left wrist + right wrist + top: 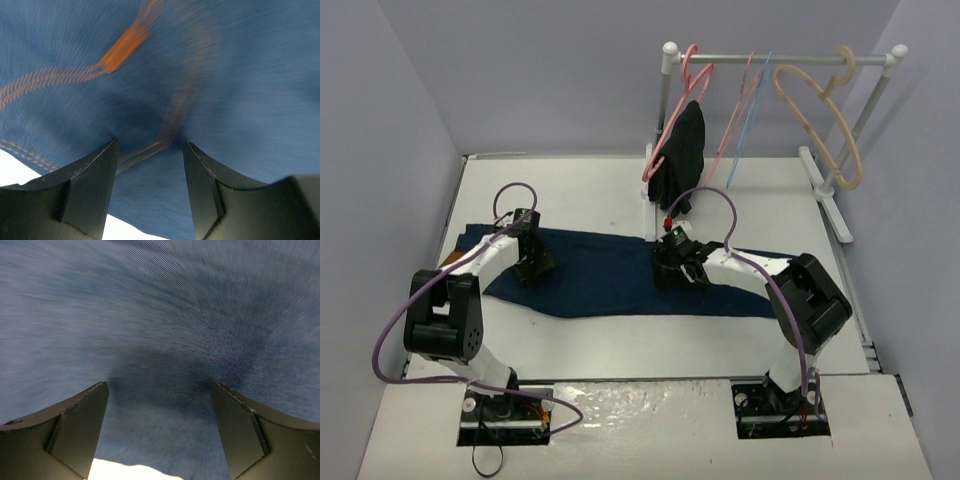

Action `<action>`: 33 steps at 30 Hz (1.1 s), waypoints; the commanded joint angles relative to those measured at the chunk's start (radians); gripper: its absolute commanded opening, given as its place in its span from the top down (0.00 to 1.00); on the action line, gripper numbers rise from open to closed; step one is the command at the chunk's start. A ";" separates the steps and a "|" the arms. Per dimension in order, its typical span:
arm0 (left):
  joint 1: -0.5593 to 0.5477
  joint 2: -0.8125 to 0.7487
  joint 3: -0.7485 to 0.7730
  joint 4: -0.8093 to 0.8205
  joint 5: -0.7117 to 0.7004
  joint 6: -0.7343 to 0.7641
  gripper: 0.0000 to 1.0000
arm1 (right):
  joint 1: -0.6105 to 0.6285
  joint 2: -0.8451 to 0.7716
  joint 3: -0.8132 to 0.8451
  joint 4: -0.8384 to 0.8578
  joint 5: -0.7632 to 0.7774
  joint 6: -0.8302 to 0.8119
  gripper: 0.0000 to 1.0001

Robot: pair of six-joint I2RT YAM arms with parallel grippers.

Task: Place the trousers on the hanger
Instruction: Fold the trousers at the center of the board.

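Observation:
The dark navy jeans (pixel 610 275) lie flat across the white table, waist end at the left. My left gripper (pixel 533 268) presses down on the denim near the waist; in the left wrist view it (pixel 151 146) is open, its tips on blue cloth (pixel 225 90) with orange stitching. My right gripper (pixel 678 275) presses on the leg part; in the right wrist view it (pixel 161 386) is open wide on plain denim (pixel 165 315). The light-blue hanger (pixel 752 115) hangs on the rail at the back. The brown patch is hidden.
A white rail (pixel 780 58) at the back right holds pink hangers (pixel 692 90), a black garment (pixel 682 150) and a thick beige hanger (pixel 820 110). Purple walls close in the left, back and right. The rack's foot (pixel 830 205) runs along the right.

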State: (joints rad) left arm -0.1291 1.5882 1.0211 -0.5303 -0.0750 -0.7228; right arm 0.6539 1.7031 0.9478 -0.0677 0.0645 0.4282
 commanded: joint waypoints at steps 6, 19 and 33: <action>0.016 -0.158 -0.248 -0.033 -0.011 -0.232 0.49 | -0.005 -0.095 -0.162 -0.057 0.117 0.209 0.20; 0.031 -0.251 0.071 -0.177 -0.032 0.054 0.40 | -0.053 -0.399 -0.068 -0.161 0.067 0.013 0.20; 0.043 0.079 0.364 -0.165 0.216 0.681 0.22 | -0.109 -0.547 -0.094 -0.161 -0.085 -0.103 0.21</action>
State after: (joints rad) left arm -0.0937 1.5983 1.2938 -0.6734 0.0332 -0.2397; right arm 0.5558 1.1756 0.8464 -0.2305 0.0446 0.3607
